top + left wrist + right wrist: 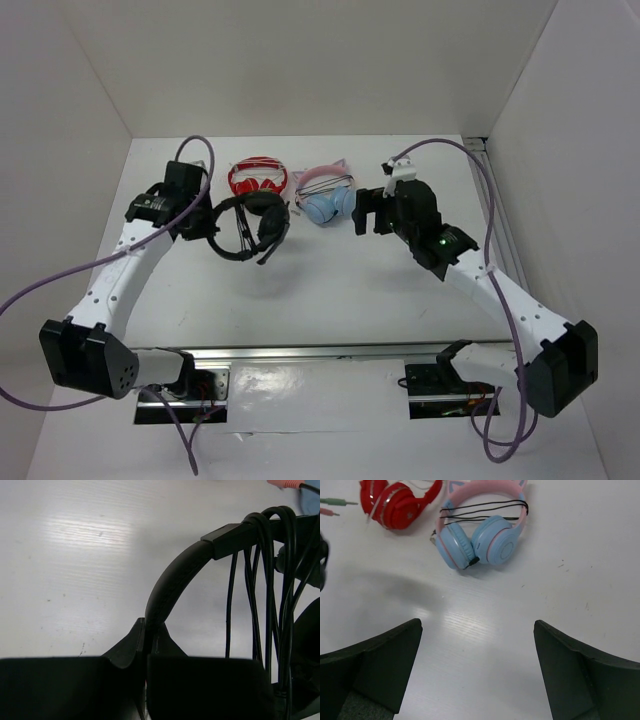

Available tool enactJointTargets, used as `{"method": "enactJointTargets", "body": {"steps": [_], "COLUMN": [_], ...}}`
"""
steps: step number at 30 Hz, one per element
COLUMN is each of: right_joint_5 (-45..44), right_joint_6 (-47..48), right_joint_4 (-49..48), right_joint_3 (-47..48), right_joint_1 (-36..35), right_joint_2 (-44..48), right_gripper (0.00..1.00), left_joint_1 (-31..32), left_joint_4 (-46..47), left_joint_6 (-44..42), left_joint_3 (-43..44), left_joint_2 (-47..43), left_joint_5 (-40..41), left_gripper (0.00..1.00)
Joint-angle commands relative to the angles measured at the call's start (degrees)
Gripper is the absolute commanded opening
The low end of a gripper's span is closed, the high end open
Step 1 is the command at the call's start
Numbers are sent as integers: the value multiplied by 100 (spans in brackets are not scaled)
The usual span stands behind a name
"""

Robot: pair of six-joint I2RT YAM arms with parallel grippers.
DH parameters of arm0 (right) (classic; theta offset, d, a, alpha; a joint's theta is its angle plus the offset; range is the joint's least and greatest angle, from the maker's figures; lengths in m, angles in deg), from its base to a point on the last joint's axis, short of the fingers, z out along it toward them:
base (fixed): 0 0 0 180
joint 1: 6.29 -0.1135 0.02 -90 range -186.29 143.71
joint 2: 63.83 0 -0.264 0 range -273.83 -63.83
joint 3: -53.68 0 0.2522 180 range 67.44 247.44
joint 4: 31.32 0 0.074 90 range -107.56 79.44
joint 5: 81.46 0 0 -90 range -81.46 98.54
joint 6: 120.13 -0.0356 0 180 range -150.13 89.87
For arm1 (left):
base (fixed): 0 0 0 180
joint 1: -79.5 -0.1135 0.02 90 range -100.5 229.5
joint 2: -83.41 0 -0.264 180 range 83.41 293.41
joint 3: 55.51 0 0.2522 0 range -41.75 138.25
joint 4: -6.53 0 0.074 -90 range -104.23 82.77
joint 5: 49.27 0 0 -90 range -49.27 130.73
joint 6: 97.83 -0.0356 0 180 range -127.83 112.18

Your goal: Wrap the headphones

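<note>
Where the left gripper meets the headphones, note that its jaws are clamped on the black headband; the left wrist view shows both fingers pressed against the padded band with nothing else between them. The headphones hang above the white table, with the headband toward the left gripper and the earcups on the opposite side. Several strands of the thin black cable are wound over the headband and hang down across its arch. Just behind the headphones, farther from the arm bases, you see the red-and-white headphones. To the right of the headphones, close but not touching, lie the light-blue headphones, with a dark cord wound across their pink band. Beyond those, well to the right of the headphones, the right gripper stands with its jaws spread wide, holding nothing, and only bare table shows between its fingers.
</note>
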Motion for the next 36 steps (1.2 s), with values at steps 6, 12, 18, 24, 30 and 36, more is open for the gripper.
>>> {"method": "enactJointTargets", "body": {"steps": [6, 12, 18, 24, 30, 36], "right_joint_5": [-284, -171, -170, -232, -354, -591], "right_joint_6": [-685, -860, -861, -861, -861, -1027], "right_joint_4": [478, 303, 171, 118, 118, 293], "right_joint_3": [42, -151, -266, -266, -152, 76], "right_joint_1": [-991, -1695, -2188, -2320, -2434, -2635], "right_joint_2": [573, 574, 389, 222, 108, 108], "right_gripper": [100, 100, 100, 100, 100, 100], "left_joint_1": [-1318, -2241, -2682, -2682, -2682, -2682], "left_joint_4": [548, 787, 979, 603, 400, 347], "left_joint_6": [1289, 1957, 2284, 2275, 2266, 2328], "left_joint_3": [21, 346, 1338, 2831, 3212, 2765], "left_joint_2": [795, 1691, 3132, 4450, 5120, 4734], "left_joint_5": [587, 1015, 1412, 2002, 1545, 1351], "left_gripper": [0, 0, 0, 0, 46, 94]}}
